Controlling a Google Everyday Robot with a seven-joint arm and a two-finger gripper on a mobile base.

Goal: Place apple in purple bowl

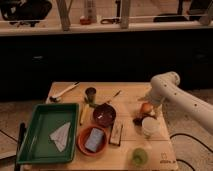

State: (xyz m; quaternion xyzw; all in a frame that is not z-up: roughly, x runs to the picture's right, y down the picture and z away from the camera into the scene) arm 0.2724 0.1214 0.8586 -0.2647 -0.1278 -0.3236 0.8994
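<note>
The white arm (182,97) reaches in from the right edge, bends at a rounded joint above the counter's (132,92) right side, and turns down toward the boards. Its claw (148,101) sits at the lower end of that bend, directly over the apple (146,108). The apple shows as a small orange-red ball just beneath the claw, so close that the two seem to meet. The claw stands wide open and does not yet have hold of the apple; I cannot tell whether the fruit rests on the counter.

The purple bowl (104,115) stands on the counter left of the apple, well apart from it, with a dark inside. Nearer the front edge, just beside the purple bowl, is an orange bowl (93,140) with a bluish thing lying in it. A pale block (116,134) lies next to the orange bowl on its right.

Just in front of the apple stands a white round container (150,126), and a small dark lump (137,120) lies beside it; what the lump is cannot be made out. A round yellow-green translucent thing (139,156) sits near the front right corner. A green tray (30,145) with a folded white sheet (62,136) fills the left side. The arm's base is cut off by the right edge.
</note>
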